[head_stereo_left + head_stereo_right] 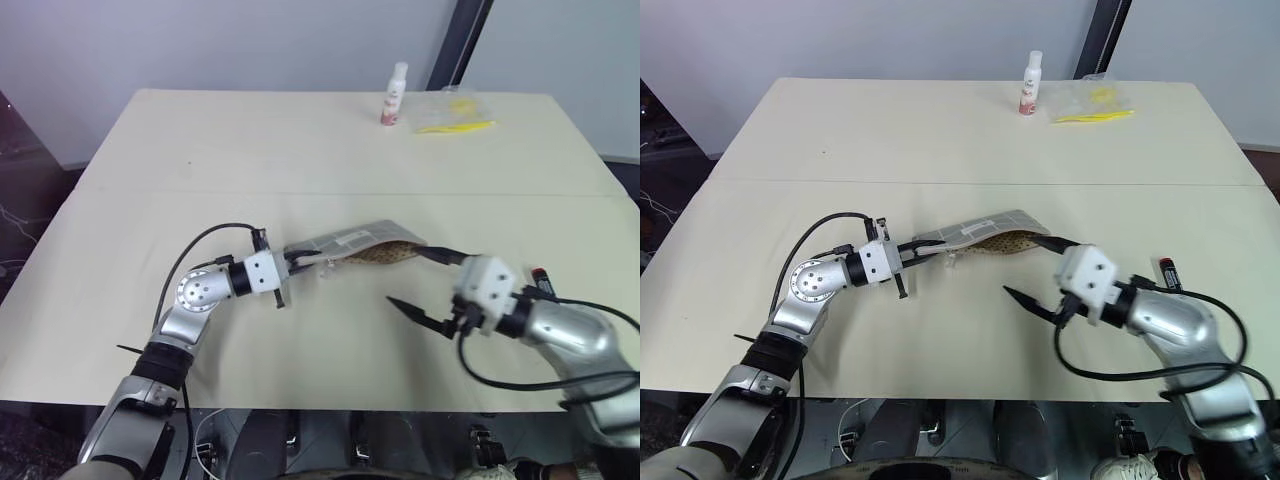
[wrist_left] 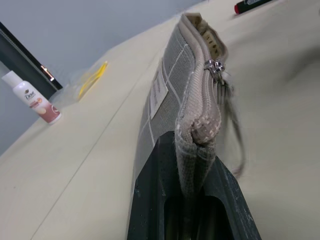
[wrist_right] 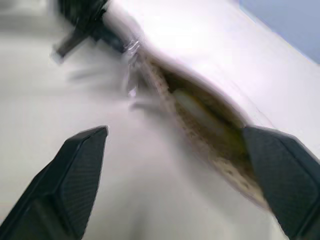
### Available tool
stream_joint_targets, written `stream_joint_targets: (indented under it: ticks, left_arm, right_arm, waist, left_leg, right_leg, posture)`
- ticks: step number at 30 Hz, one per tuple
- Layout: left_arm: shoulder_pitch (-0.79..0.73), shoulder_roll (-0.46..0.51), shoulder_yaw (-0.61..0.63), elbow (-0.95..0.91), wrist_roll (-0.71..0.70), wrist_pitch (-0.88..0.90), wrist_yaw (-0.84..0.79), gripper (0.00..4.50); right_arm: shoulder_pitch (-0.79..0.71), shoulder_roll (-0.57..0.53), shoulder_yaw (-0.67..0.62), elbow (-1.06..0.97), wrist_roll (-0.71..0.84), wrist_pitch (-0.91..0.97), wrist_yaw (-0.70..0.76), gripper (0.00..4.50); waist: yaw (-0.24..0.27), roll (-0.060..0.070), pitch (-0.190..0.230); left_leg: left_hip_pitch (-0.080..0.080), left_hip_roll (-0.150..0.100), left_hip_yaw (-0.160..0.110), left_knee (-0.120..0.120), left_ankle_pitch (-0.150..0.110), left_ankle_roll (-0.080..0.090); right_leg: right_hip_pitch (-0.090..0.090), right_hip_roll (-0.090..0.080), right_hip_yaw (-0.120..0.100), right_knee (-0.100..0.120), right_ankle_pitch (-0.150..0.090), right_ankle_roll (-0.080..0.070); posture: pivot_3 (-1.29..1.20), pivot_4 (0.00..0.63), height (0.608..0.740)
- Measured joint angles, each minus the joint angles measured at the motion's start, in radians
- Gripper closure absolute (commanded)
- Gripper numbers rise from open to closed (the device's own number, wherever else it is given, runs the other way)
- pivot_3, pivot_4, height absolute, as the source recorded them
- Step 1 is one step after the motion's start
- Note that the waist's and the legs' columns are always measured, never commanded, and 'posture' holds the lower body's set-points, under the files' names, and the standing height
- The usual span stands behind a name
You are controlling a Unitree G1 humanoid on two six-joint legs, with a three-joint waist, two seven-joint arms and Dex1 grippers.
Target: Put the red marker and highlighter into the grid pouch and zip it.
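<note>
Grid pouch (image 1: 360, 243) clamped by left gripper (image 1: 300, 262); right gripper (image 1: 1045, 272) released; bottle (image 2: 31, 97) reads "Dove".

one grid pouch (image 1: 362, 243), one red marker (image 1: 1167, 272), one bottle (image 1: 394, 95), one clear bag (image 1: 452, 112)

A beige table (image 1: 200, 160) carries all the things. At its far edge stands a small white bottle (image 1: 394, 95) with a white cap and a reddish label, upright. Just beside it lies a clear plastic bag (image 1: 452, 112) with yellow items inside. A faint seam line crosses the tabletop from side to side.
</note>
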Motion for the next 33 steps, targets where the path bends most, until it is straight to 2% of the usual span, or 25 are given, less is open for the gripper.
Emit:
stream_joint_targets:
  ticks: [6, 16, 19, 22, 25, 26, 28, 33]
  left_arm:
    - [0.003, -0.021, -0.006, 0.029, 0.008, -0.022, 0.009, 4.5]
    - [-0.045, -0.043, -0.008, 0.115, 0.009, -0.083, -0.024, 4.5]
    - [-0.052, -0.051, -0.009, 0.133, 0.011, -0.098, -0.028, 4.5]
    - [-0.054, -0.053, -0.009, 0.135, 0.012, -0.109, -0.029, 4.5]
    - [-0.054, -0.053, -0.009, 0.135, 0.017, -0.115, -0.029, 4.5]
    - [-0.054, -0.052, -0.009, 0.135, 0.017, -0.116, -0.029, 4.5]
    - [-0.054, -0.051, -0.009, 0.135, 0.017, -0.117, -0.029, 4.5]
    - [-0.054, -0.05, -0.009, 0.135, 0.019, -0.117, -0.028, 4.5]
  right_arm:
    - [0.107, -0.004, -0.272, 0.114, -0.053, 0.222, -0.206, 0.05]
    - [0.294, 0.041, -0.409, 0.189, -0.063, 0.355, -0.263, 0.05]
    - [0.263, 0.099, -0.423, 0.222, -0.019, 0.423, -0.279, 0.96]
    - [0.218, 0.113, -0.438, 0.251, 0.019, 0.464, -0.287, 2.4]
    - [0.196, 0.109, -0.439, 0.261, 0.025, 0.47, -0.287, 4.03]
    - [0.193, 0.105, -0.435, 0.261, 0.025, 0.468, -0.285, 4.22]
    - [0.203, 0.077, -0.405, 0.258, 0.016, 0.416, -0.243, 4.22]
    - [0.209, -0.021, -0.356, 0.103, 0.048, 0.188, -0.019, 4.22]
  waist:
    - [0.004, 0.0, 0.0]
    - [0.0, 0.0, 0.0]
    - [-0.001, 0.0, -0.001]
    - [0.0, 0.0, -0.001]
    - [0.001, 0.0, -0.001]
    - [0.001, 0.0, -0.001]
    - [0.001, 0.001, -0.001]
    - [-0.001, 0.001, 0.0]
  left_leg:
    - [0.0, -0.001, 0.001, 0.0, 0.0, 0.0]
    - [0.0, 0.0, 0.003, -0.001, 0.0, 0.001]
    - [0.001, 0.0, 0.004, 0.0, 0.0, 0.001]
    - [0.0, 0.001, 0.005, 0.0, 0.0, 0.001]
    - [0.0, 0.001, 0.007, 0.0, 0.0, 0.002]
    - [0.0, 0.0, 0.007, 0.0, 0.0, 0.002]
    - [0.0, 0.0, 0.008, 0.0, 0.0, 0.002]
    - [0.0, 0.002, 0.01, 0.0, 0.0, 0.003]
  right_leg:
    - [-0.001, -0.001, 0.0, -0.001, 0.0, -0.002]
    - [-0.001, -0.001, 0.0, -0.001, 0.0, 0.0]
    - [-0.001, -0.001, 0.0, -0.001, 0.0, 0.0]
    - [-0.001, -0.002, 0.0, -0.001, 0.001, 0.0]
    - [-0.002, -0.002, 0.0, -0.001, 0.001, 0.0]
    - [-0.002, -0.002, 0.0, -0.001, 0.001, 0.001]
    - [-0.003, -0.002, 0.001, -0.001, 0.001, 0.001]
    - [-0.003, 0.0, 0.002, -0.001, 0.003, 0.004]
  posture:
    - [0.0, 0.15, 0.74]
    - [0.0, 0.15, 0.74]
    - [0.0, 0.15, 0.74]
    - [0.0, 0.15, 0.74]
    - [0.0, 0.15, 0.74]
    - [0.0, 0.15, 0.74]
    - [0.0, 0.15, 0.74]
    - [0.0, 0.15, 0.74]
